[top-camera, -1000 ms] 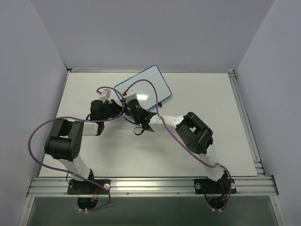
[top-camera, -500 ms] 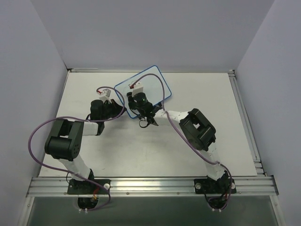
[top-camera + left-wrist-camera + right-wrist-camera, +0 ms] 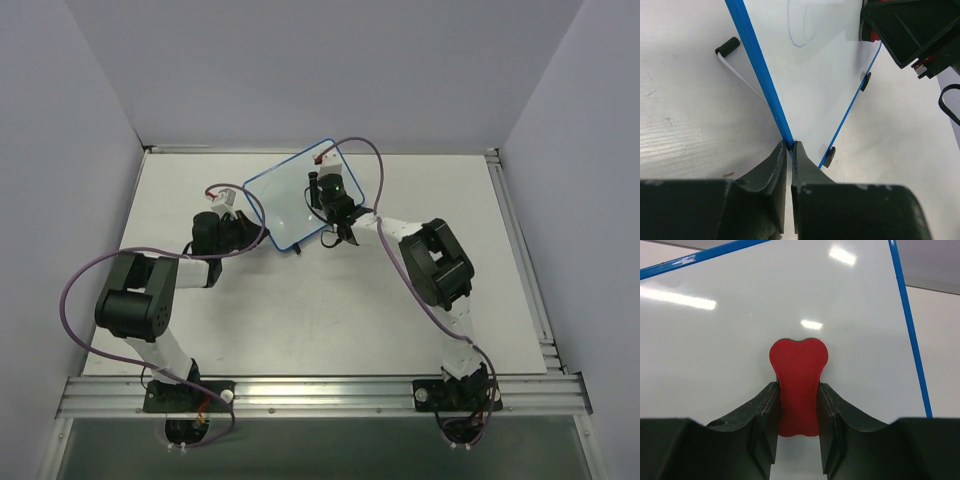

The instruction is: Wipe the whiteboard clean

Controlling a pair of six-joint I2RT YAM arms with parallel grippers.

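White worktop [image 3: 300,330] carried the whiteboard [image 3: 283,205], upper centre; left hand [image 3: 789,146] pinched its blue rim, probably to steady it, while right hand [image 3: 798,390] clenched a red eraser [image 3: 798,362] against it for wiping.

A white table [image 3: 300,320] sits between pale lavender walls [image 3: 60,120], an aluminium rail [image 3: 320,392] at front.

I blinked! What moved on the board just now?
The right tool, gripping the red eraser, slid across the whiteboard, away from the bases and rightward. The left tool stayed pinched on its blue rim; the board stayed put.
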